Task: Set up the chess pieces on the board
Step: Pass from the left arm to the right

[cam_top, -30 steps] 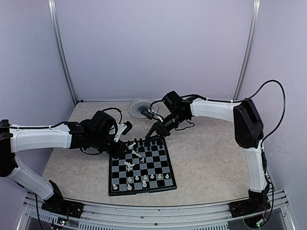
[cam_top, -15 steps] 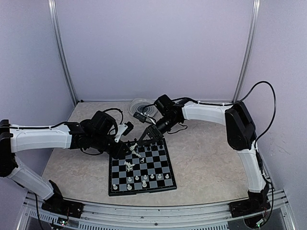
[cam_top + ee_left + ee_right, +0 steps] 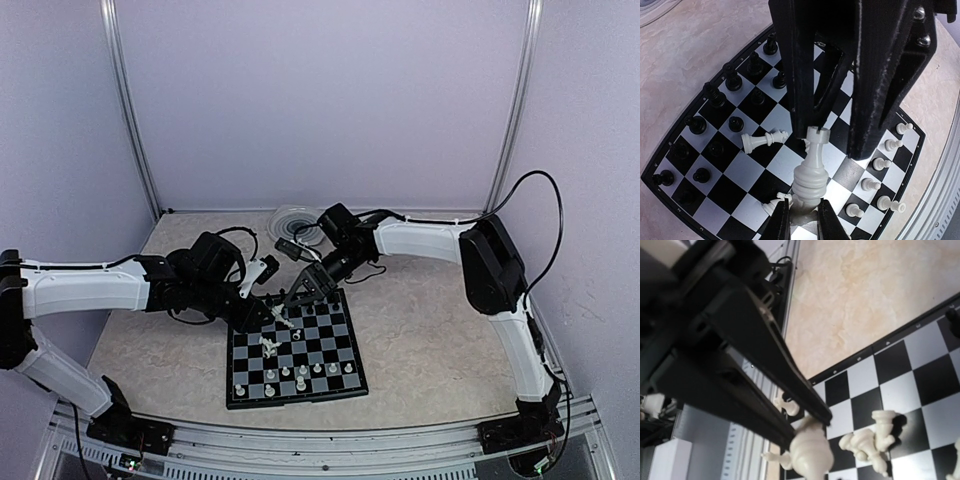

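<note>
two grippers on one piece: a cream rook (image 3: 812,170) is held upright above the middle of the board (image 3: 338,340), apparently for a hand-over between the arms.
left gripper (image 3: 804,220): clamped on the rook's base; judged to be steadying it so that the head is left free.
right gripper (image 3: 831,140): its fingers stand apart, one to each side of the rook's head; a gap is seen at one side, and no grip is shown.
black pieces (image 3: 715,95): stood upright in two rows along the board's far edge.
cream pawns (image 3: 875,182): stood in a row by the board's near edge.
fallen cream pieces (image 3: 762,140): laid on their sides mid-board, under the rook; not yet placed.
board position: set on the table (image 3: 430,340), toward its near edge, between the arms.
judgement: the cream side is considered incomplete; the rook is probably meant for a near corner.
</note>
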### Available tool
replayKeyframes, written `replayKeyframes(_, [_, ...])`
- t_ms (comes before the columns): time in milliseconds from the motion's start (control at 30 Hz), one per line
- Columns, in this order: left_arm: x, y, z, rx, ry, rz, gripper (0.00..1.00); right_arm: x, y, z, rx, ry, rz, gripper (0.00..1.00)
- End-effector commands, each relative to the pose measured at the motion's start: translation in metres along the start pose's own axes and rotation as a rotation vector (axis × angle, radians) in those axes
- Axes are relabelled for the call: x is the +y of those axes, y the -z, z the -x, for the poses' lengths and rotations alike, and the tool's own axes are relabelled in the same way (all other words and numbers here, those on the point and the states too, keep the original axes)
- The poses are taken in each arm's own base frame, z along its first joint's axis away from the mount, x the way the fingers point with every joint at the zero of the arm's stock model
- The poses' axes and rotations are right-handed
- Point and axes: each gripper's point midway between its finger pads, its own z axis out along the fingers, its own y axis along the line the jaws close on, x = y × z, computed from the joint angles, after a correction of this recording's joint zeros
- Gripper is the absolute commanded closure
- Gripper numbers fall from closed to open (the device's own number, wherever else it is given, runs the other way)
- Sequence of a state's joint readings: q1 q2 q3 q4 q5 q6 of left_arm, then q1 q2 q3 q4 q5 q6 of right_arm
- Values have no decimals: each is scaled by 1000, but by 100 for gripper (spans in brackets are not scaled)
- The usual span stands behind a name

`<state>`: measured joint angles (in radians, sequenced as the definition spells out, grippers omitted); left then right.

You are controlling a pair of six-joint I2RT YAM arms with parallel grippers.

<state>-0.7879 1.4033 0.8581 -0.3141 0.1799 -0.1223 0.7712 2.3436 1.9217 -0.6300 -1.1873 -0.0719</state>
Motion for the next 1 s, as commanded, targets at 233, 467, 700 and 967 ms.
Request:
replayKeyframes(233, [-2,0,3,-13,-20,-13,93,1,-8,3,-10,-5,53,86])
replayKeyframes(467, [-1,-1,1,-6,-20,-10,93,1,-7,7,-13,18,40,97])
replayKeyframes(700, [0,-1,-1,-2,-18,-4,93,-4,10,14,-15,81,-56,99])
replayKeyframes(967, [-4,1,0,-6,-20,-24,93,0,65,27,-52,173,-229,99])
